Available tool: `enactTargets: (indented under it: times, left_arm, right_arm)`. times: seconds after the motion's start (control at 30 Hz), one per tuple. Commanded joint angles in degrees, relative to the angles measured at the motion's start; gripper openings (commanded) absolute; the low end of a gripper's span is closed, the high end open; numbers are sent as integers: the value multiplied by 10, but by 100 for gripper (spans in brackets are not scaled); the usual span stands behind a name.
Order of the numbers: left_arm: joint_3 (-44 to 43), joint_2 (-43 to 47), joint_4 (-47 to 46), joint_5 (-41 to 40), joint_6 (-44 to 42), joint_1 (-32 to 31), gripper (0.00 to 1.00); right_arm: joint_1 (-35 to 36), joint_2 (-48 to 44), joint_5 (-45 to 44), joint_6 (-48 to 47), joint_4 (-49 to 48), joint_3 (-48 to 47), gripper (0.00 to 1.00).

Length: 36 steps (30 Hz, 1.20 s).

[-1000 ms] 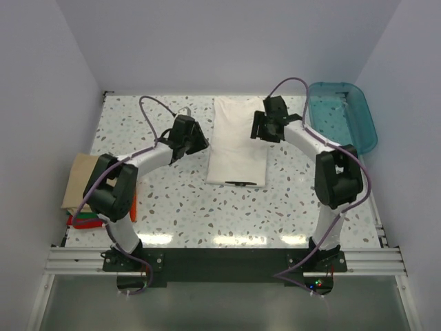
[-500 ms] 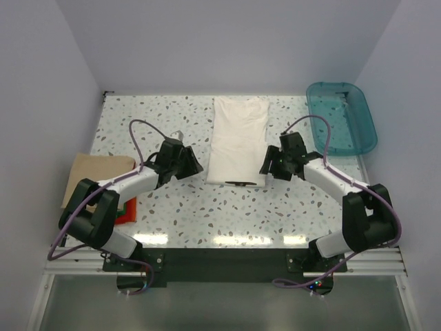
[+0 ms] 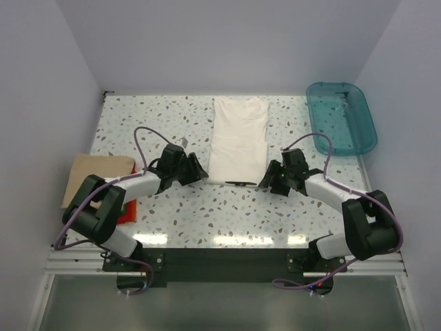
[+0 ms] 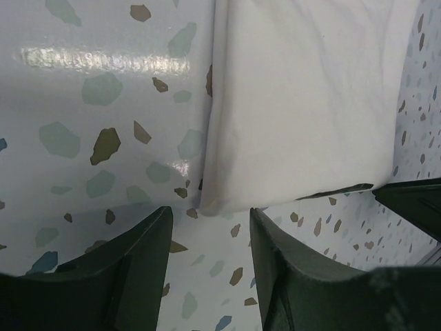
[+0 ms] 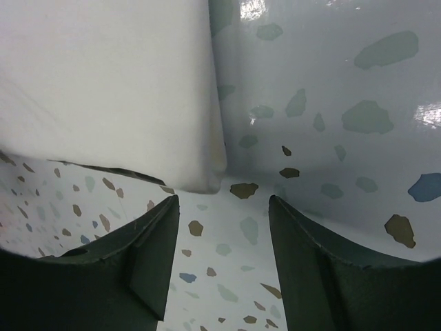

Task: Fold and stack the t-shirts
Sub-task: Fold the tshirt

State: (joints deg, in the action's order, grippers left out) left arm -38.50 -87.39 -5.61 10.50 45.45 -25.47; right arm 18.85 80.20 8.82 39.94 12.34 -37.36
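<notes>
A white t-shirt [image 3: 238,140] lies folded into a long strip in the middle of the speckled table. My left gripper [image 3: 199,174] is low at the strip's near left corner [image 4: 219,200], open, with only table between its fingers. My right gripper [image 3: 267,181] sits at the near right corner [image 5: 207,181], also open and holding nothing. A tan t-shirt [image 3: 95,177] tops a folded stack at the left edge, with a red t-shirt [image 3: 127,211] showing under it.
A teal plastic bin [image 3: 341,117] stands at the back right. The walls close in on three sides. The arm bases and a metal rail [image 3: 220,262] run along the near edge.
Both arms have dropped and swung toward me, from beside the middle of the white shirt to its near corners. The right jaws have narrowed slightly.
</notes>
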Motion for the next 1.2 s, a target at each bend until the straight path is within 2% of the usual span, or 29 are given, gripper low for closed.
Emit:
enactTargets:
  times: [0.0, 0.23, 0.5, 0.8, 0.87, 0.9, 0.97, 1.0, 1.07, 1.13, 1.17]
  left_arm:
    - [2, -22, -54, 21, 15, -12, 54]
    - [8, -52, -68, 10, 31, -27, 52]
    - [1, -68, -37, -43, 38, -45, 48]
    - [-11, -91, -17, -60, 46, -63, 42]
    - [-10, -90, -16, -64, 50, -64, 36]
    - [-8, -91, -16, -64, 53, -65, 33]
    - [-6, -89, -17, -62, 55, -65, 22]
    - [-5, -89, -17, -60, 56, -66, 19]
    - [-5, -83, -18, -58, 55, -69, 6]
    - [-3, -76, -15, -58, 55, -75, 0]
    - [4, -66, -13, -60, 59, -77, 0]
  right_arm:
    - [2, -2, 11, 28, -55, 10, 58]
    - [3, 6, 14, 66, -103, 40, 54]
    - [2, 28, 13, 102, -159, 70, 47]
    - [1, 28, -13, 113, -174, 84, 43]
    - [1, 31, -12, 113, -180, 86, 41]
    - [1, 34, -12, 112, -181, 87, 37]
    - [1, 39, -11, 110, -187, 88, 32]
    - [2, 40, -8, 108, -189, 88, 26]
    - [1, 41, -3, 102, -188, 87, 19]
    - [1, 37, 8, 93, -180, 87, 11]
    - [1, 29, 12, 89, -175, 89, 8]
